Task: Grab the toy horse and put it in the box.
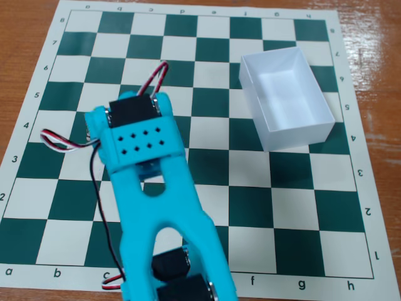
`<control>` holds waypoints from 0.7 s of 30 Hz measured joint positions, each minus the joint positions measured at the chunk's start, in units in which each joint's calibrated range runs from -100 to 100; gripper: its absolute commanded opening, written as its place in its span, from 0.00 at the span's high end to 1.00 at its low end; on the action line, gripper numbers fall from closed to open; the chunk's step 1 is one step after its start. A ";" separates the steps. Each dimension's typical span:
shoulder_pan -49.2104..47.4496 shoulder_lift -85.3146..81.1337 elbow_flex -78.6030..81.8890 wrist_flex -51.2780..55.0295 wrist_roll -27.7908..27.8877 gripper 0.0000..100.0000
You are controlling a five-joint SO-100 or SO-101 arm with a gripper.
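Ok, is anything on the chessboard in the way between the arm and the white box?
Nothing visible. The squares of the chessboard between the arm and the box are bare, and the box is open and empty. The horse does not show; the arm may hide it.

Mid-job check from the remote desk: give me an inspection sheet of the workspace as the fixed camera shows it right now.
Surface: green and white chessboard mat lying flat on a wooden table.
Job's things: white box open-topped, looks empty, on the mat at the right of the view. Toy horse not seen; it may be hidden under the arm.
Clutter: nothing seen.
Claw: hidden beneath the blue arm, which reaches up from the bottom edge; open or shut cannot be told.
Cables: red, white and black wires loop out to the left of the arm; another red loop at its far end.
Surroundings: only bare wood around the mat.
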 measured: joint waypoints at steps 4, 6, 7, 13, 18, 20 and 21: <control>-0.90 9.11 -7.25 -0.35 -1.35 0.74; -1.19 14.04 -11.15 -0.35 -1.82 0.74; -1.27 16.68 -13.24 -0.35 -2.03 0.74; -1.34 31.06 -25.29 -0.35 -2.19 0.72; -1.34 40.43 -34.63 0.88 -2.13 0.69; -1.34 44.00 -38.26 1.40 -2.03 0.68; -1.34 45.70 -39.89 1.58 -1.93 0.67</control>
